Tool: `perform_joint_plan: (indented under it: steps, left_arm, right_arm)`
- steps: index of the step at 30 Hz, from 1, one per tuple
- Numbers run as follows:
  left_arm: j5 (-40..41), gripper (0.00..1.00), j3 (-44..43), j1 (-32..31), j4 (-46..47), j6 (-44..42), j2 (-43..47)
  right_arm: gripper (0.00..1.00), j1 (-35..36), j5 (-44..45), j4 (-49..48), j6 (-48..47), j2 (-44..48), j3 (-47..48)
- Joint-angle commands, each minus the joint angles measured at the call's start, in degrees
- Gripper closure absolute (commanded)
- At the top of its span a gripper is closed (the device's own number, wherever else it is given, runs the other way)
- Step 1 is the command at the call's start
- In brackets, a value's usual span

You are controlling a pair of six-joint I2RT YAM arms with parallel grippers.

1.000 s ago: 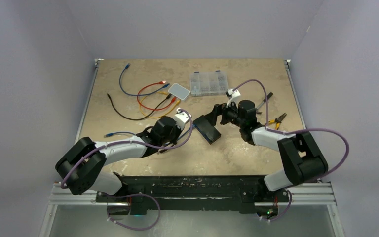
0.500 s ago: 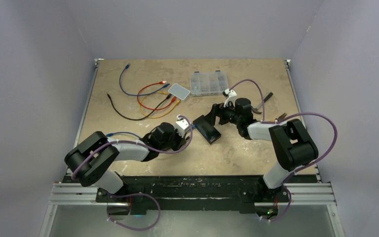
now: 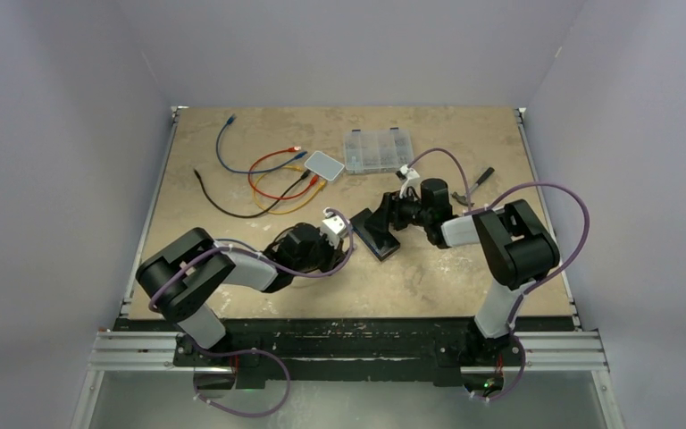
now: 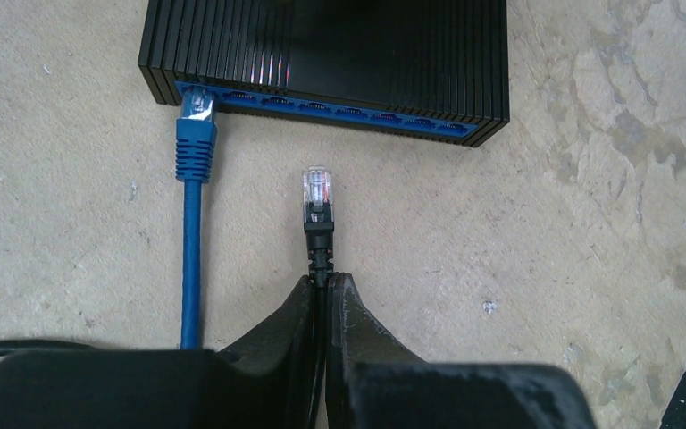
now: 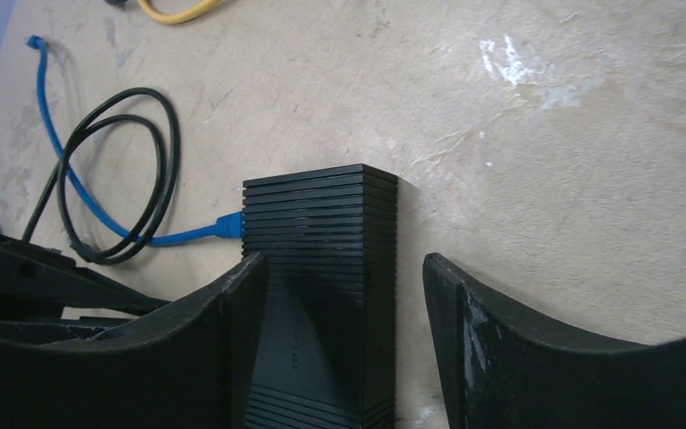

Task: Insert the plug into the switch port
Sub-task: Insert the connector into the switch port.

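Observation:
The black switch (image 3: 376,232) lies mid-table, its blue port row (image 4: 339,111) facing my left gripper. A blue cable's plug (image 4: 195,105) sits in the leftmost port. My left gripper (image 4: 326,284) is shut on a black cable just behind its clear plug (image 4: 318,189), which points at the port row a short way in front of it. My right gripper (image 5: 344,273) is open and straddles the far end of the switch (image 5: 322,259). Its left finger (image 5: 232,304) lies against the switch's side, and a gap remains at the right finger (image 5: 451,304).
A white box (image 3: 325,164) and a clear organiser case (image 3: 377,150) stand at the back, with red, yellow, blue and black cables (image 3: 268,179) to their left. A black cable loop (image 5: 121,179) lies beside the switch. A tool (image 3: 481,175) lies at the right.
My right gripper has moved left over the switch's end and its jaws have narrowed around it. My left gripper has carried the plug right, closer to the ports.

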State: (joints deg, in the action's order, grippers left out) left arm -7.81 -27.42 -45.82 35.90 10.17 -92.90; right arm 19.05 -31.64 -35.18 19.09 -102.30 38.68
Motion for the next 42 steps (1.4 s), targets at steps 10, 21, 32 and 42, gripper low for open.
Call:
perform_joint_plan:
  steps: [10,21,32,42]
  left_arm:
    - [2.45,1.00,-2.45,-0.41,8.75,2.23,-3.34]
    - [3.78,1.00,-3.90,-0.42,10.51,3.04,-6.12]
    - [6.75,1.00,-3.17,-0.41,9.89,3.80,-4.57]
    - [7.51,1.00,-3.20,-0.75,9.19,3.06,-4.38]
  right_arm:
    - [0.41,-0.06,-6.67,0.77,0.78,-2.71,1.48]
    - [0.44,-0.09,-7.17,0.72,0.60,-2.84,1.55]
    - [0.45,-0.06,-6.95,0.73,0.43,-2.93,1.63]
    - [0.46,-0.06,-6.74,0.90,0.33,-2.91,1.64]
